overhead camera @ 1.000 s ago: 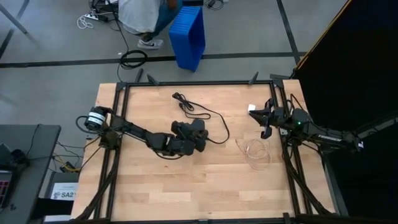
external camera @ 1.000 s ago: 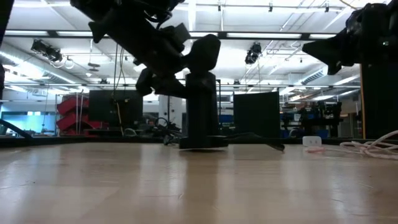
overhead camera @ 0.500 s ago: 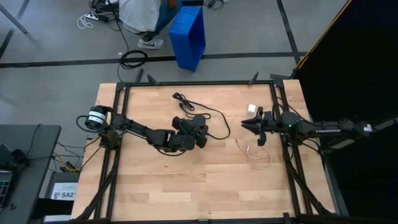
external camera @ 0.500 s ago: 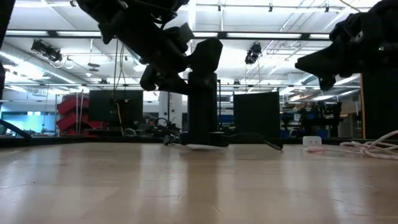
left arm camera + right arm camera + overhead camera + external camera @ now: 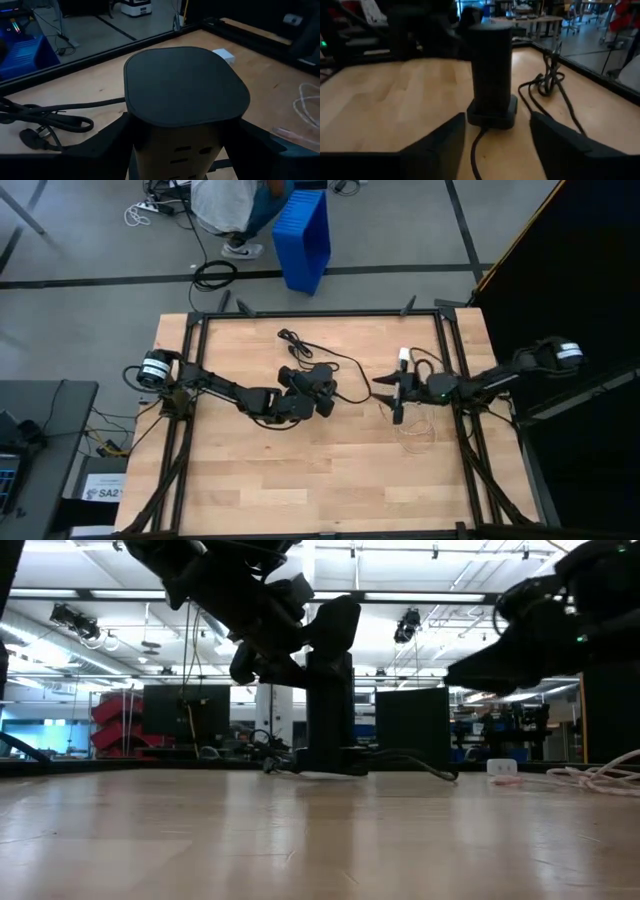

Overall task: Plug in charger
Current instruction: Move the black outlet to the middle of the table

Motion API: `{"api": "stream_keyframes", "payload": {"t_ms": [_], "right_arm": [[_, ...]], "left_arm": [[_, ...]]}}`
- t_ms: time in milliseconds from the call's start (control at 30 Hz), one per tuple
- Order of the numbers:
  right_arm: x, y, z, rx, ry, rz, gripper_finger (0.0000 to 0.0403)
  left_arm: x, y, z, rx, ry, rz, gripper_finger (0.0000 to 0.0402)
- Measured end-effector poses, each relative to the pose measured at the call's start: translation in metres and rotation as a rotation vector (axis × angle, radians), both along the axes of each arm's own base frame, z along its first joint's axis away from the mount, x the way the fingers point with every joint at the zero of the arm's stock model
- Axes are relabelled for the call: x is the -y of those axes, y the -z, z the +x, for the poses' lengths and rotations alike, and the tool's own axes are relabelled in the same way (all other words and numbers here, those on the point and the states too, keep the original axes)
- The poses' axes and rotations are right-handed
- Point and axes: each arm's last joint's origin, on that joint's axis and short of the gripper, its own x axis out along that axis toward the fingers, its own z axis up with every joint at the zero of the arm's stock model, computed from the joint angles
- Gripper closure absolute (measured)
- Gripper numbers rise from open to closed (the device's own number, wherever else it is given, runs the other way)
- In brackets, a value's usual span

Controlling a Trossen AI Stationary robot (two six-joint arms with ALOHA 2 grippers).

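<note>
Fingers of the left gripper (image 5: 318, 392) are standing spread on either side of the black power tower (image 5: 312, 388); in the left wrist view I am seeing them flank its body (image 5: 186, 107), though I cannot tell whether they are touching it. I am reading this as bracing the tower, which is standing upright near the middle of the counter (image 5: 300, 480), its black cord (image 5: 320, 360) trailing toward the far edge.

Right gripper (image 5: 396, 395) is hovering between the tower and the white charger (image 5: 403, 354), fingers (image 5: 435, 147) parted and empty, pointing at the tower (image 5: 492, 70). The charger is lying on the counter just beside the right arm, with its pale cable (image 5: 412, 425) looped nearby. Charger is not yet picked up and nothing is plugged in.

Risks I am noting:
- right arm is sitting over the pale cable; a reach could snag or drag it and pull the charger off line
- a loose left hold could let the tower tip or slide under insertion force
- a skewed grasp on the charger could leave the prongs misaligned with the sockets (image 5: 192, 150)
</note>
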Motion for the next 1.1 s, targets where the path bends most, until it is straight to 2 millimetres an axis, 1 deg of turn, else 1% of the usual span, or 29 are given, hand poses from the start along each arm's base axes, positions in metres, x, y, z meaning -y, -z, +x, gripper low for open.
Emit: {"api": "stream_keyframes", "payload": {"t_ms": [133,233,367,533,667,800,867,1000,1100], "right_arm": [[0.001,0.003,0.024,0.004,0.023,-0.012,0.0118],[0.001,0.006,0.045,-0.005,0.031,-0.024,0.0092],[0.003,0.014,0.073,-0.038,0.043,-0.041,0.0072],[0.008,0.019,0.105,-0.042,0.067,-0.043,0.0063],[0.013,0.023,0.127,-0.035,0.079,-0.033,0.0066],[0.014,0.031,0.140,-0.051,0.084,-0.032,0.0086],[0.014,0.033,0.142,-0.056,0.083,-0.032,0.0102],[0.013,0.034,0.141,-0.059,0.087,-0.012,0.0148],[0.013,0.033,0.141,-0.059,0.089,-0.013,0.0153]], "left_arm": [[0.000,0.000,0.000,0.000,0.006,-0.002,0.0153],[0.000,0.000,0.000,0.005,0.006,-0.003,0.0153],[0.000,-0.002,0.001,0.019,0.007,-0.005,0.0153],[0.002,-0.002,0.002,0.026,0.034,-0.021,0.0153],[0.004,-0.003,0.003,0.047,0.052,-0.031,0.0153],[0.007,-0.003,0.002,0.047,0.060,-0.032,0.0153],[0.008,-0.003,0.002,0.041,0.064,-0.031,0.0153],[0.009,-0.003,0.002,0.039,0.062,-0.033,0.0153],[0.009,-0.003,0.002,0.040,0.060,-0.031,0.0152]]}}
